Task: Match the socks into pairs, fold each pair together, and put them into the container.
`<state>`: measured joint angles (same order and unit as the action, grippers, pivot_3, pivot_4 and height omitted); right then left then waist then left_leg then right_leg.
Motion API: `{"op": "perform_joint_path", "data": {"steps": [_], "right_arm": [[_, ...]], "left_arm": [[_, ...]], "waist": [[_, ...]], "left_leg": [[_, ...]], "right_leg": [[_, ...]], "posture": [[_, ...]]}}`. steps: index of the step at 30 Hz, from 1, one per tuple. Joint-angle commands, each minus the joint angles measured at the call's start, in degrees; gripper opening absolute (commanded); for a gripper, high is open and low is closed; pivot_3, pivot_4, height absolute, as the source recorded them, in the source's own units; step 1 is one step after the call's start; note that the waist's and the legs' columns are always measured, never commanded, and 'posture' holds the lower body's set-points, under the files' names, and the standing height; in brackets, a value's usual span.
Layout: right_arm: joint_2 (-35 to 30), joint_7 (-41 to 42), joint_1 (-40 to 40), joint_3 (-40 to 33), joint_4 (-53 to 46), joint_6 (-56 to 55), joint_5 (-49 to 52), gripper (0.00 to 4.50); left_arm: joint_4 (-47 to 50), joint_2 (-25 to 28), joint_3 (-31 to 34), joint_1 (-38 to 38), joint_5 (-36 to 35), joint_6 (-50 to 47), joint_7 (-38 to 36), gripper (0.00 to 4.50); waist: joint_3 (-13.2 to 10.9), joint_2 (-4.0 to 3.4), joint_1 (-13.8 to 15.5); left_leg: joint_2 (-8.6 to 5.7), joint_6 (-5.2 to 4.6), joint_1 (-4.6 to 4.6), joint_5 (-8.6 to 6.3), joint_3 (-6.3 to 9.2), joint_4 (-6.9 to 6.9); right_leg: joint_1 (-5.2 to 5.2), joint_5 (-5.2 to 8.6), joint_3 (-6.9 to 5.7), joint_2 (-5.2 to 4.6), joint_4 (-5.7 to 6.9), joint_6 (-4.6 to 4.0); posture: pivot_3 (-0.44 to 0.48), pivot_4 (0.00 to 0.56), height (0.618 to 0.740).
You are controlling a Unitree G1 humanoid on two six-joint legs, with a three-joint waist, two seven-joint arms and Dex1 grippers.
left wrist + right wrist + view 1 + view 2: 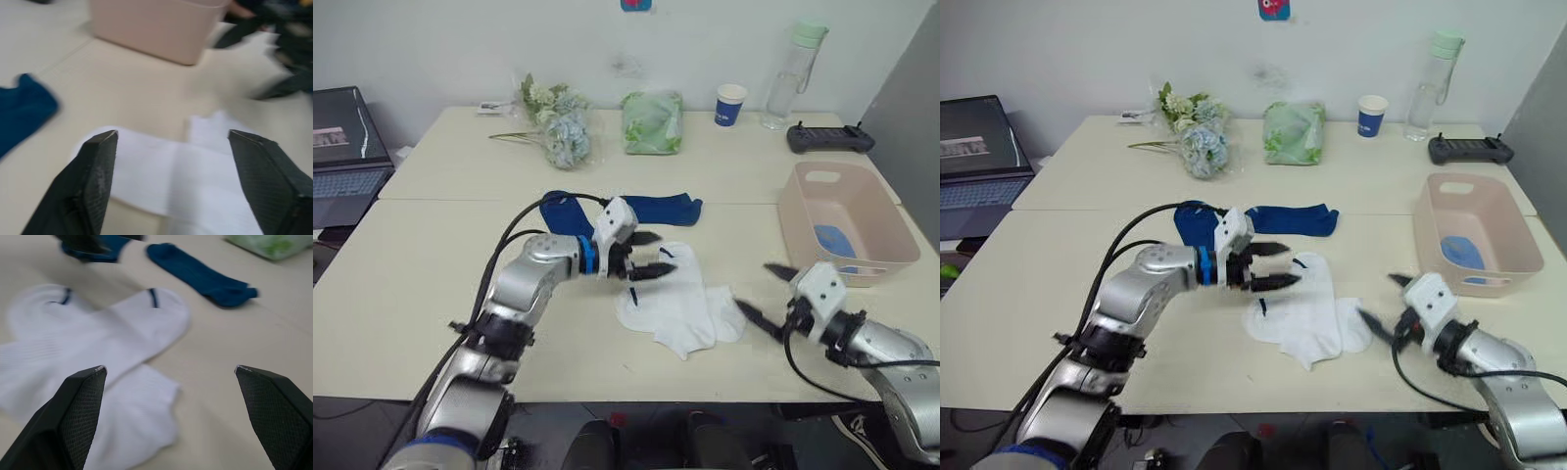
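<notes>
We judge one light blue pair (832, 239) already in the container (891, 257) at three o'clock, while the white pair (680, 299) and navy socks (651, 209) lie unfolded on the worktop (411, 264), and our left claw (646, 257) and right claw (766, 292) gape empty.

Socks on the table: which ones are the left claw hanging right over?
The white socks, the overlapping pale pair at the table's near edge. The open left gripper sits at their far end, while the dark blue socks lie farther back, behind it.
</notes>
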<state>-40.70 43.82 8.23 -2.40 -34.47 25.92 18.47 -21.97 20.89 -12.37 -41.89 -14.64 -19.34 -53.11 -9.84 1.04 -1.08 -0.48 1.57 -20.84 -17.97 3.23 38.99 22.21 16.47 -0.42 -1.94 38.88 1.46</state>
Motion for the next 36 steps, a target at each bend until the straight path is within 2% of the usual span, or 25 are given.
{"op": "perform_joint_path", "data": {"steps": [1,7,10,13,15,16,20,21,27,31,36], "right_arm": [[-4.15,4.88,-1.4,7.38,0.21,-6.28,-6.42,4.5],[-3.78,8.41,-9.23,17.04,9.61,-18.32,-14.87,4.5],[-2.54,9.57,-11.48,18.65,12.14,-20.49,-15.15,3.98],[-1.91,9.7,-12.3,18.29,12.26,-21.12,-14.66,3.02],[-1.78,9.73,-12.1,17.75,11.62,-21.27,-14.18,2.23],[-1.88,9.77,-11.86,17.6,11.31,-21.34,-14.21,2.0],[-2.39,10.05,-11.15,16.5,10.68,-21.64,-13.7,0.44],[-2.44,10.13,-11.13,15.91,10.27,-21.23,-13.0,0.2],[-4.65,11.41,-10.83,12.1,7.52,-19.79,-10.5,0.09],[-6.88,11.47,-11.33,9.13,7.33,-20.84,-11.42,0.09],[-9.72,11.18,-16.7,8.24,18.01,-28.63,-16.92,0.09]], "left_arm": [[-12.33,-3.26,-0.73,-5.11,5.82,10.62,3.63,4.02],[-24.0,-8.77,-1.22,-8.93,9.8,16.69,4.26,4.02],[-26.99,-9.54,-0.95,-9.41,11.61,18.5,4.53,3.51],[-26.99,-9.65,0.11,-9.2,11.43,18.8,3.3,2.64],[-26.36,-9.51,0.53,-8.91,11.35,18.66,2.67,1.9],[-26.08,-9.42,0.64,-8.75,11.39,18.64,2.54,1.7],[-25.08,-9.1,1.1,-8.35,11.15,18.01,2.15,0.33],[-24.77,-8.96,1.23,-8.26,11.11,17.88,2.15,0.09],[-18.9,-7.25,3.5,-6.05,9.57,13.91,1.98,0.04],[-9.41,-4.92,5.98,-2.13,6.54,7.06,1.49,0.04],[7.47,-2.81,10.38,6.11,0.27,-4.87,3.47,0.04]], "waist": [[-0.02,0.03,0.01],[-0.08,0.13,-0.21],[-0.08,0.14,-0.27],[-0.08,0.14,-0.27],[-0.08,0.14,-0.22],[-0.08,0.14,-0.21],[-0.08,0.14,-0.21],[-0.08,0.14,-0.21],[-0.08,0.14,-0.25],[-0.08,0.14,-0.31],[-0.08,0.14,-0.42]], "left_leg": [[-0.02,0.0,-0.01,0.0,-0.01,0.0],[-0.02,0.02,-0.03,0.01,-0.02,-0.01],[0.02,0.05,-0.02,0.03,0.01,-0.01],[0.02,0.19,-0.02,0.1,0.0,0.0],[0.01,0.25,-0.03,0.14,0.01,0.0],[0.01,0.25,-0.03,0.14,0.02,0.0],[0.01,0.26,-0.03,0.14,0.02,0.0],[0.01,0.26,-0.03,0.14,0.01,0.0],[0.03,0.26,-0.03,0.14,0.03,0.0],[0.04,0.26,-0.02,0.15,0.03,0.0],[0.07,0.27,0.0,0.15,0.04,0.02]], "right_leg": [[0.0,0.0,-0.01,0.0,0.0,0.0],[0.04,0.0,-0.04,-0.01,0.0,0.01],[0.06,0.0,-0.06,-0.01,0.02,0.01],[0.06,0.0,-0.05,-0.03,0.03,0.01],[0.06,0.0,-0.05,-0.04,0.02,0.01],[0.05,0.0,-0.05,-0.04,0.02,0.01],[0.05,0.0,-0.05,-0.04,0.03,0.01],[0.05,0.0,-0.05,-0.04,0.03,0.01],[0.06,0.0,-0.05,-0.08,0.04,0.01],[0.05,0.0,-0.04,-0.14,0.04,0.01],[0.04,0.0,-0.01,-0.21,0.05,0.01]], "posture": [[0.0,0.15,0.74],[0.0,0.15,0.74],[0.0,0.15,0.74],[0.0,0.15,0.74],[0.0,0.15,0.74],[0.0,0.15,0.74],[0.0,0.15,0.74],[0.0,0.15,0.74],[0.0,0.15,0.74],[0.0,0.15,0.74],[0.0,0.15,0.74]]}}
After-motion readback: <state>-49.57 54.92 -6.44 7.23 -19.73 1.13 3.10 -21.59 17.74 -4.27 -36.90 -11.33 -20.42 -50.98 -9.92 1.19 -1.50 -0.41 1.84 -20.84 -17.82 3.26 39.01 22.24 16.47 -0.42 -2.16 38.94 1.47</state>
